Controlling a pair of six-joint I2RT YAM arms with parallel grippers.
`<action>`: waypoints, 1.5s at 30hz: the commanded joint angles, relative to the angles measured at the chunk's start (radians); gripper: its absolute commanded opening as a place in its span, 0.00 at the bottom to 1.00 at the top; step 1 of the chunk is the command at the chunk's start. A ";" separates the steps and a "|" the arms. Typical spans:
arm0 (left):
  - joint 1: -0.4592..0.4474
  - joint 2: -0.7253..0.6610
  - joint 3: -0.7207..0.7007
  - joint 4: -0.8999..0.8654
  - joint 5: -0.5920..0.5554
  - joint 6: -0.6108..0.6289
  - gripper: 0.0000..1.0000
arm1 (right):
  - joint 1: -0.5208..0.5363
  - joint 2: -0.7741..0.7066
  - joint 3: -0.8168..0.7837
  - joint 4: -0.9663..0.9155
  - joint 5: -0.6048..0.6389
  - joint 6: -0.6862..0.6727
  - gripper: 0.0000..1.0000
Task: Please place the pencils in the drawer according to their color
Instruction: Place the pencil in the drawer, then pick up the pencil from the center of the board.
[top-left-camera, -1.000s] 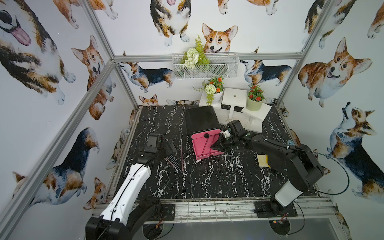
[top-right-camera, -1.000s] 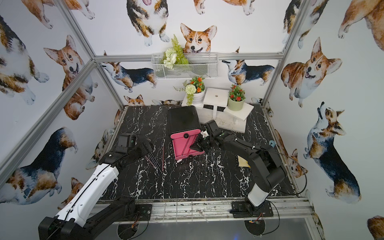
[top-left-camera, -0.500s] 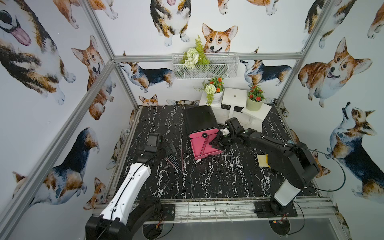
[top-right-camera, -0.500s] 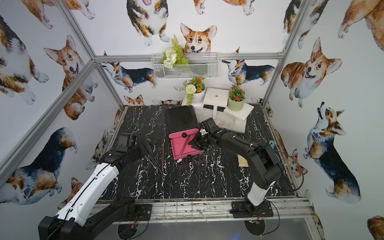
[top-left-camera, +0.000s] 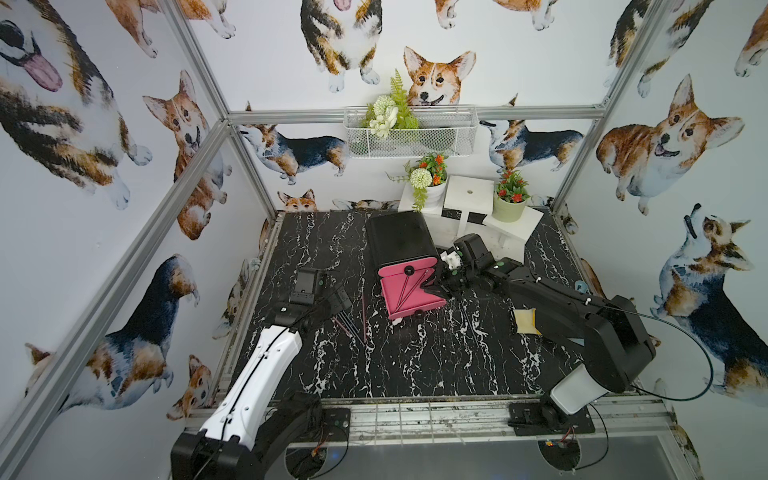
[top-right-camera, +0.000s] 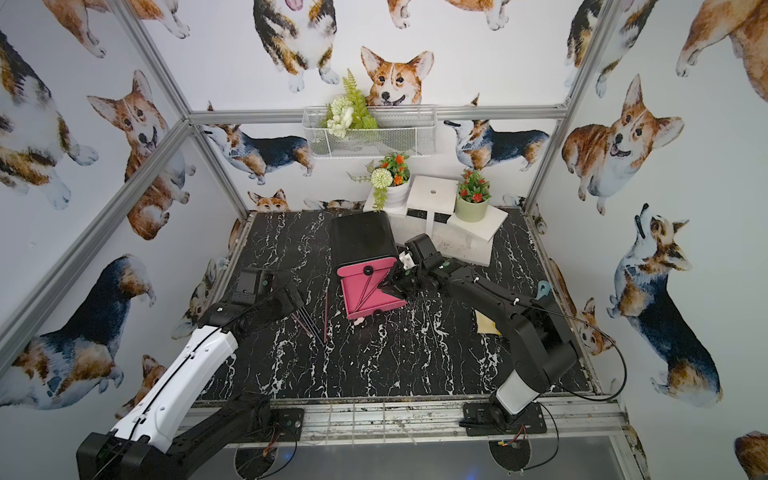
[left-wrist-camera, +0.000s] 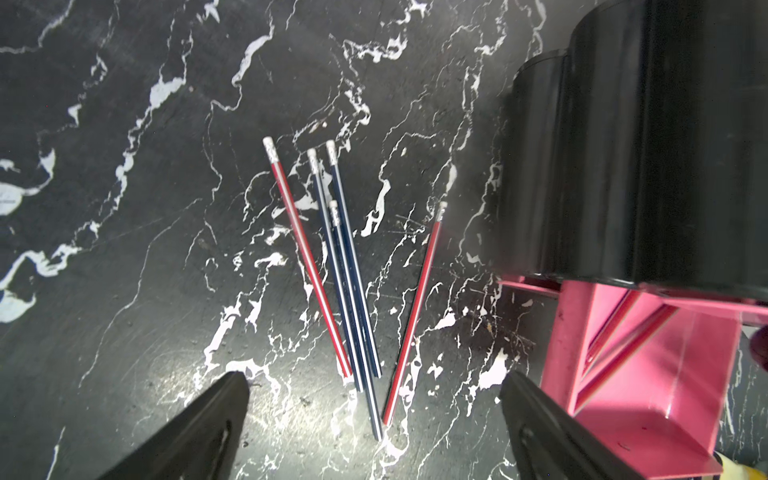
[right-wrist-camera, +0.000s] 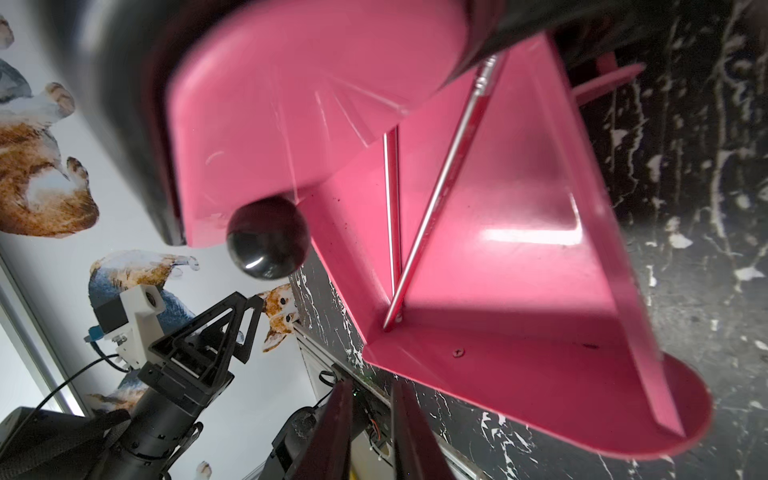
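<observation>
Red, dark-blue pencils loose on table left of pink drawer; two red inside. Light, stiff, roll-prone: pinch mid-shaft. Left gripper wide apart; right gripper slightly apart, empty.

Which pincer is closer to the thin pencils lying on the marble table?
Left. The left pincer hangs open just above the red and blue pencils; the right pincer is beside the open pink drawer.

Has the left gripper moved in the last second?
No. The left gripper sits at the same spot beside the pink drawer, open above the loose pencils.
</observation>
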 joint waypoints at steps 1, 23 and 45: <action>0.001 0.012 -0.007 -0.051 0.011 -0.027 1.00 | 0.007 -0.043 0.012 -0.083 0.072 -0.096 0.27; 0.114 0.342 0.004 0.008 -0.011 -0.065 0.62 | -0.082 -0.364 -0.135 -0.293 0.379 -0.264 0.62; 0.137 0.601 0.131 0.043 0.001 -0.005 0.43 | -0.129 -0.424 -0.170 -0.315 0.412 -0.277 0.61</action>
